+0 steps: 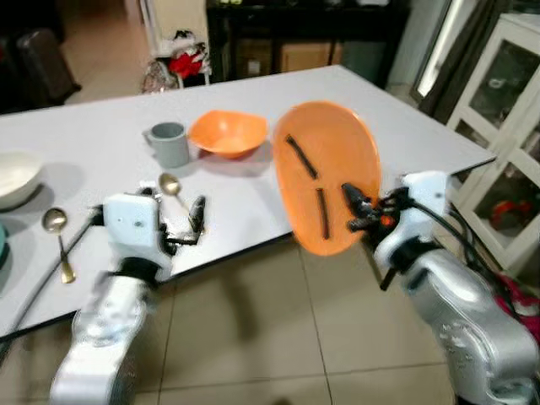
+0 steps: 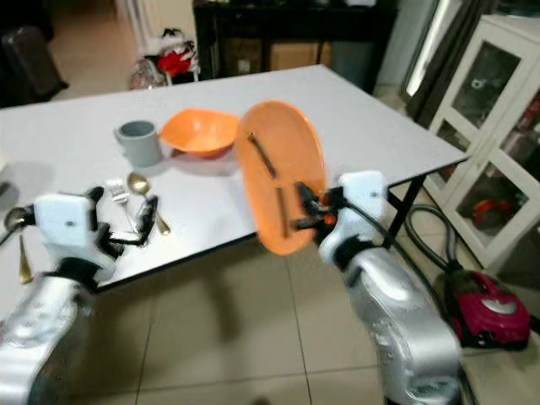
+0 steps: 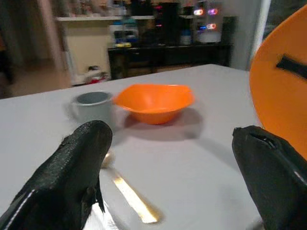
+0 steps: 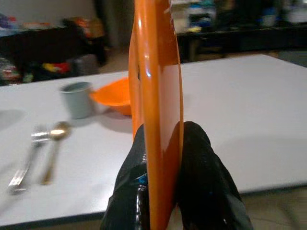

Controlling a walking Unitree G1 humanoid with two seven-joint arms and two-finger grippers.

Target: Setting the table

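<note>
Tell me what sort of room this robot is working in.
Most likely a home dining room: a large white table carries an orange bowl, a grey mug and spoons, with a glass-fronted white cabinet beside it, while the right gripper holds an orange plate upright.

On the table [image 1: 405, 126], the cup [image 1: 169, 143] sits just at 9 o'clock of the bowl [image 1: 228, 132]. A spoon [image 1: 171, 187] lies at 6 o'clock of the cup. Another spoon [image 1: 57, 240] lies at 6 o'clock of a second bowl [image 1: 15, 179], far toward 9 o'clock.
</note>
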